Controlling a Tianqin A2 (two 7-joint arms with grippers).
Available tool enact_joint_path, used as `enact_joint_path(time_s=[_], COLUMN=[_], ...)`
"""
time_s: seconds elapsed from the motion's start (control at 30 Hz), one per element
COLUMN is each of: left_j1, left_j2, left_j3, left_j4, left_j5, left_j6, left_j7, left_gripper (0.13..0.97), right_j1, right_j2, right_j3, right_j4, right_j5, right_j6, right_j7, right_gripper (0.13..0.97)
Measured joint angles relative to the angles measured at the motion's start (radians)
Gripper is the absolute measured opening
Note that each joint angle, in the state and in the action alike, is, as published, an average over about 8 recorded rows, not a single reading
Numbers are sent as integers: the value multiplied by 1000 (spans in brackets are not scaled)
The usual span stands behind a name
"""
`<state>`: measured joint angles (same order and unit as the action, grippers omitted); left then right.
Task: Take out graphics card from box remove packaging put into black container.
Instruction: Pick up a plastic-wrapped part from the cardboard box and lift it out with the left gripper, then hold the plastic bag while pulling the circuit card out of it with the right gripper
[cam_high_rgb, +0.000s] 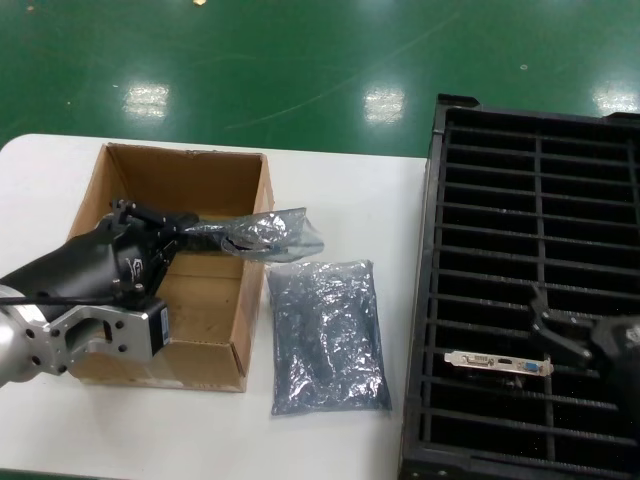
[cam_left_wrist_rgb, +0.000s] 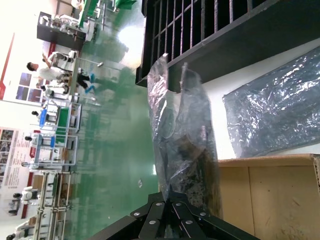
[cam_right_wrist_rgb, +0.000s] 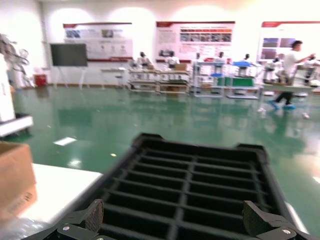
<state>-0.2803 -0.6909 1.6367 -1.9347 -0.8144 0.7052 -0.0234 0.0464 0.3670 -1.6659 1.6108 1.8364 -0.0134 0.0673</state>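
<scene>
We count two antistatic bags: one bagged graphics card (cam_high_rgb: 262, 236) pinched tight in our left gripper (cam_high_rgb: 178, 232) over the box (cam_high_rgb: 175, 265), and an empty bag (cam_high_rgb: 328, 335) flat beside the box. One bare card (cam_high_rgb: 498, 362) sits in the black container (cam_high_rgb: 535, 180). Our right gripper (cam_high_rgb: 560, 335) hovers there, fingers (cam_right_wrist_rgb: 95, 216) spread wide, seen by its wrist view and the head view.
</scene>
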Motion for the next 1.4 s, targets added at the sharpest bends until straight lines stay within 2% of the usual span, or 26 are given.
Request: enact_joint_path(time_s=[0.43, 0.67, 0.8, 1.07, 1.1, 1.37, 1.4], left_j1=[0, 0, 0, 0, 0, 0, 0], left_j2=[0, 0, 0, 0, 0, 0, 0], left_j3=[0, 0, 0, 0, 0, 0, 0], left_j4=[0, 0, 0, 0, 0, 0, 0], left_j5=[0, 0, 0, 0, 0, 0, 0], left_j6=[0, 0, 0, 0, 0, 0, 0], left_j7=[0, 0, 0, 0, 0, 0, 0], left_gripper=[140, 140, 140, 140, 140, 140, 140], right_j1=[139, 187, 199, 191, 189, 189, 190], right_j2=[39, 41, 37, -1, -6, -36, -40], right_j3=[-177, -223, -237, -223, -222, -231, -233], right_j4=[27, 17, 16, 33, 36, 48, 49], right_j5=[47, 43, 31, 15, 13, -11, -15], right_j6=[15, 0, -28, -114, -123, -176, -182], right_j7=[50, 51, 45, 8, 5, -17, -21], right_gripper=[895, 791, 791, 607, 607, 393, 393])
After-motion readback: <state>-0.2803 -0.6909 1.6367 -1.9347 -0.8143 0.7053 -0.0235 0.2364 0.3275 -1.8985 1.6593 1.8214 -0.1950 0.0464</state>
